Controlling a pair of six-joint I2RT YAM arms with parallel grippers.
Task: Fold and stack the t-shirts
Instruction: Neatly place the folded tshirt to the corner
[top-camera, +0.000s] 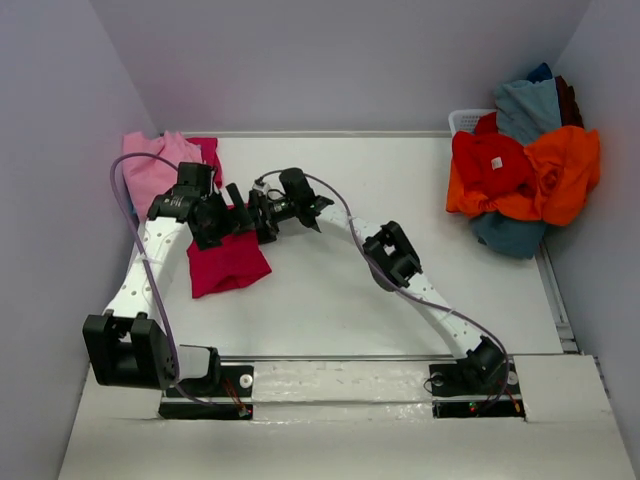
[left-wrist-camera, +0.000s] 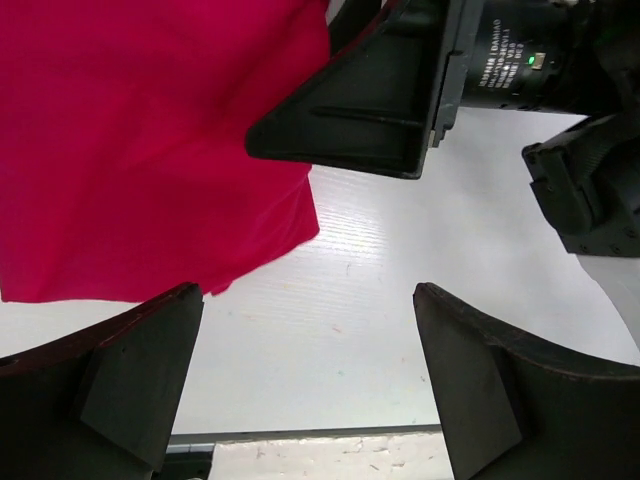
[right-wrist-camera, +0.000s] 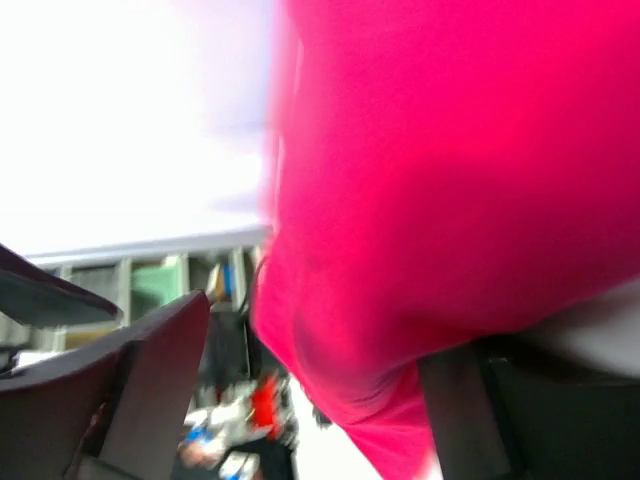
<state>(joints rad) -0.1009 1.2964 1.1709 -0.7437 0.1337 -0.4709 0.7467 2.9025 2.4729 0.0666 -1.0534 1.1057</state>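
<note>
My left gripper (left-wrist-camera: 308, 300): jaws wide apart, empty, over the crimson-magenta t-shirt (top-camera: 230, 265), left-centre on the table (top-camera: 400, 290). My right gripper (top-camera: 258, 215): jaws apart, that shirt draped across them. Light pink t-shirt (top-camera: 152, 170): far left. Heap of t-shirts (top-camera: 520, 170): far right.

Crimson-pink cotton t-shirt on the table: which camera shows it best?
The top external view. It shows most of the crimson-magenta cotton t-shirt lying on the white table, its top hidden by the arms. The left wrist view shows just a broad part; the right wrist view, a blurry close-up.
</note>
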